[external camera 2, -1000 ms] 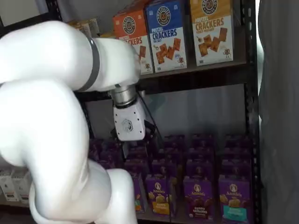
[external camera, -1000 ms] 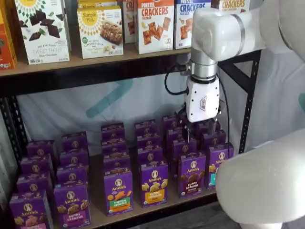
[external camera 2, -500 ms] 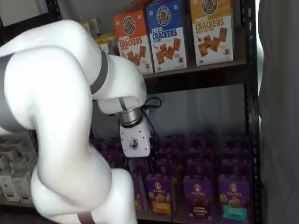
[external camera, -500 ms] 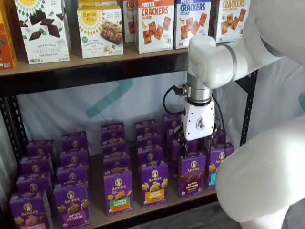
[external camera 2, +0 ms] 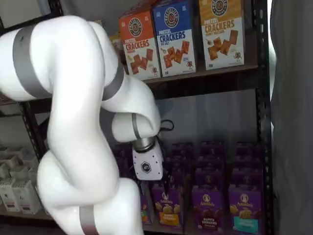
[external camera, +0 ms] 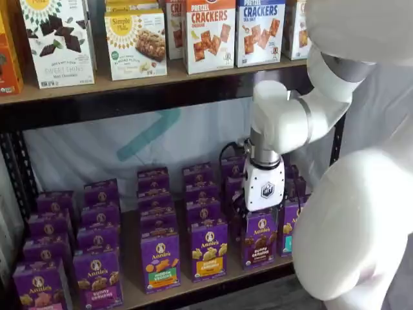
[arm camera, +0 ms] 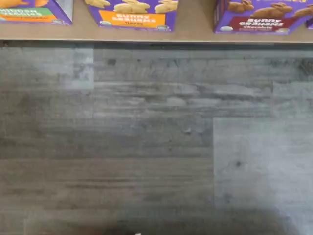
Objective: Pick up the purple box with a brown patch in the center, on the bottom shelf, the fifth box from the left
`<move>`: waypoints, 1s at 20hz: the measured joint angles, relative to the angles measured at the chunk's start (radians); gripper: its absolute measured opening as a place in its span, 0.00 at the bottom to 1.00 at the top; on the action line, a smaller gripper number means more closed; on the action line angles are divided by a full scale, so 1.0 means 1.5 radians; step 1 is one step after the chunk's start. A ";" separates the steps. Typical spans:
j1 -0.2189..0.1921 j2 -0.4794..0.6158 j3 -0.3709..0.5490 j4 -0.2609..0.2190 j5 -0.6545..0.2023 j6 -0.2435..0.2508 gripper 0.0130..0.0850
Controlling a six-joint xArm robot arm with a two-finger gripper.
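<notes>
The purple box [external camera: 260, 239] with dark brown cookies and a dark lower band stands in the front row of the bottom shelf [external camera: 131, 286], right of the box with a yellow band. It also shows in a shelf view [external camera 2: 209, 206], and its lower edge shows in the wrist view [arm camera: 259, 15]. My gripper [external camera: 261, 214] hangs straight down with its white body just above the box's top. A black finger shows on each side of the top edge with a gap between them, so it is open and holds nothing. In a shelf view [external camera 2: 164, 180] the fingers are unclear.
Rows of purple Annie's boxes fill the bottom shelf, with the yellow-band box [external camera: 208, 250] and a teal-band box [external camera 2: 243, 209] on either side of the target. Cracker boxes [external camera: 210, 33] stand on the upper tier. The grey wood floor [arm camera: 156, 137] lies before the shelf edge [arm camera: 195, 32].
The gripper has come down and a little left from above the back rows to just over the front-row purple box. The arm's elbow has swung lower.
</notes>
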 joint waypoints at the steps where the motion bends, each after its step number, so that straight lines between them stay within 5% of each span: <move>1: -0.002 0.024 -0.001 -0.002 -0.025 0.000 1.00; 8: -0.018 0.173 -0.022 -0.019 -0.165 0.002 1.00; 12: -0.033 0.246 -0.044 -0.060 -0.221 0.026 1.00; 16: -0.046 0.299 -0.068 -0.082 -0.252 0.036 1.00; 20: -0.059 0.354 -0.097 -0.072 -0.272 0.012 1.00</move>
